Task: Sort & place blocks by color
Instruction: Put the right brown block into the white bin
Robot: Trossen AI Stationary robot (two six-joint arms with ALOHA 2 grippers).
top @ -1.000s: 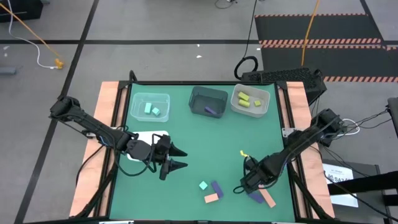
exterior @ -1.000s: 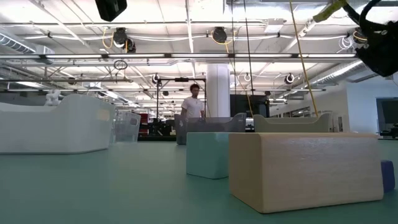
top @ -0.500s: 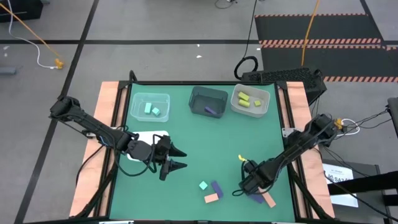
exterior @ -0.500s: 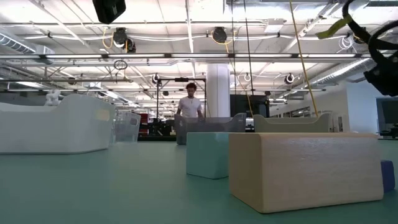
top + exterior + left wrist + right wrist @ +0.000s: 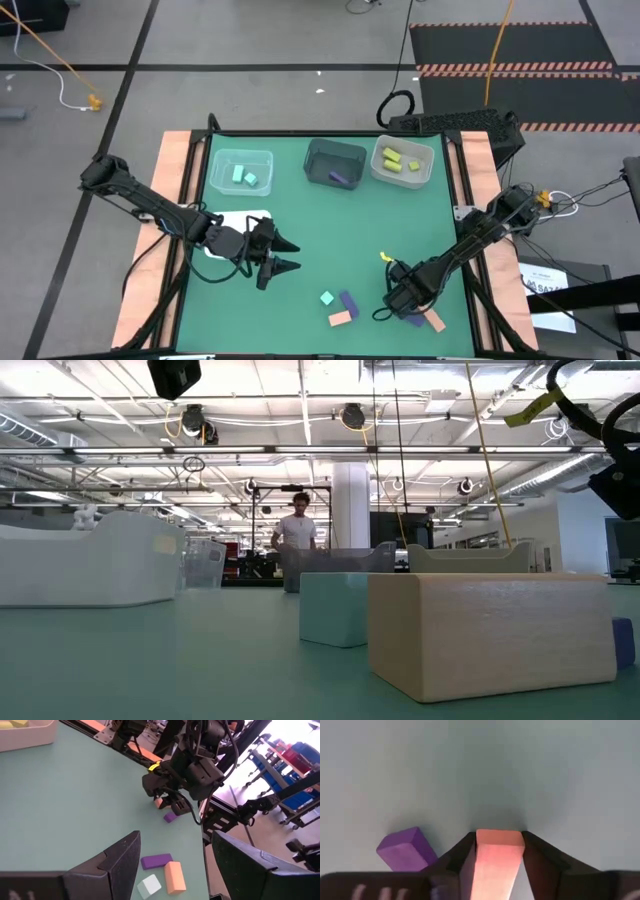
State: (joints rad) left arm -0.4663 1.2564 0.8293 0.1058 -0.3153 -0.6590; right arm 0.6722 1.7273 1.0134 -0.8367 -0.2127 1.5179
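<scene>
At the worktop's five o'clock corner, your right gripper [image 5: 499,865] is closing narrow jaws on the salmon block [image 5: 496,865], so you're needing a clean lift next.

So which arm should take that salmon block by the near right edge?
The right: its gripper is already down with its jaws on either side of the salmon block. The left gripper hangs open, well away.
</scene>
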